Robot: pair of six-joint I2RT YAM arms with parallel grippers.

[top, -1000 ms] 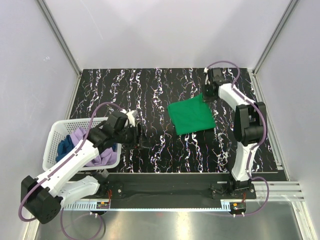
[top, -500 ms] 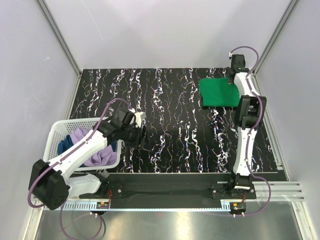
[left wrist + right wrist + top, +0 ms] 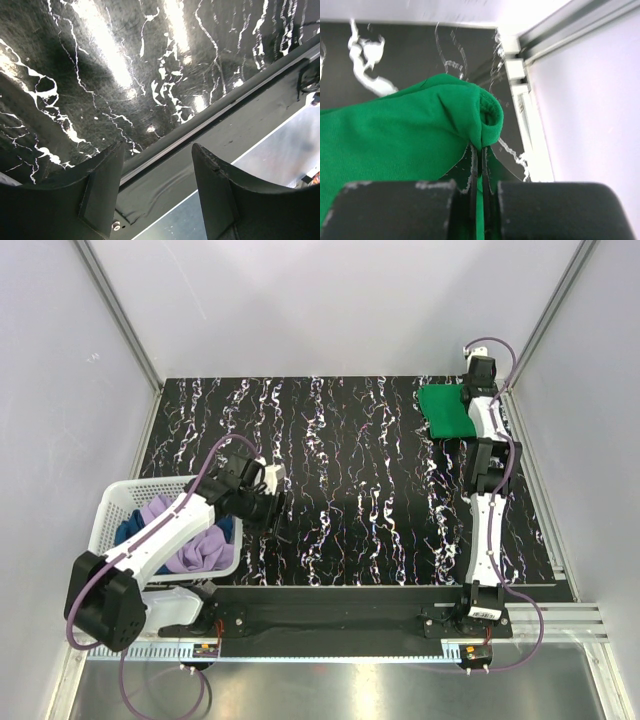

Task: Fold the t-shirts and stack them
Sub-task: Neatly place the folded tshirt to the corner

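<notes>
The folded green t-shirt (image 3: 444, 410) lies at the far right corner of the table. My right gripper (image 3: 468, 400) is stretched out there and shut on a bunched edge of the green cloth (image 3: 400, 135), which is pinched between the right gripper's (image 3: 479, 150) jaws. The lilac t-shirt (image 3: 172, 516) and the dark blue t-shirt (image 3: 130, 533) lie crumpled in the white basket (image 3: 108, 502). Just right of the basket, my left gripper (image 3: 275, 510) hangs open over the table's near edge. Nothing is between the left gripper's (image 3: 157, 147) fingers.
The black marbled table (image 3: 330, 460) is bounded by grey walls with metal posts at the far corners. The white wall and its rail (image 3: 530, 100) stand close beside the right gripper. A dark rail (image 3: 210, 125) runs along the near table edge under the left gripper.
The right arm has carried the green t-shirt from the middle right of the table to the far right corner. The left gripper has shifted slightly beside the basket and stayed open.
</notes>
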